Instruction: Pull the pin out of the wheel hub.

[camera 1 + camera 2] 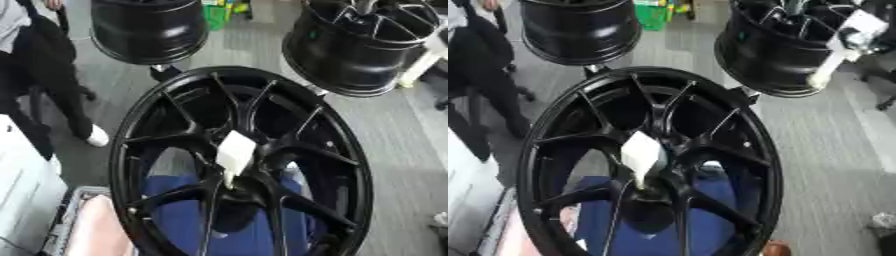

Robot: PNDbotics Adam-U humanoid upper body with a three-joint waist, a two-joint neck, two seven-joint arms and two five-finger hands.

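Observation:
A large black spoked wheel hub [241, 165] stands tilted in front of me and fills the middle of both views. A white pin [234, 152] sticks out of its centre, wide at the top and narrowing down into the centre bore. Nothing touches the pin. Only my right hand shows in the views.
Two more black wheel rims stand behind, one at the far left [149, 30] and one at the far right [363, 45]. My white right gripper is by the right rim. Blue material [184, 215] lies behind the spokes. A person's dark legs [39, 85] stand at the left.

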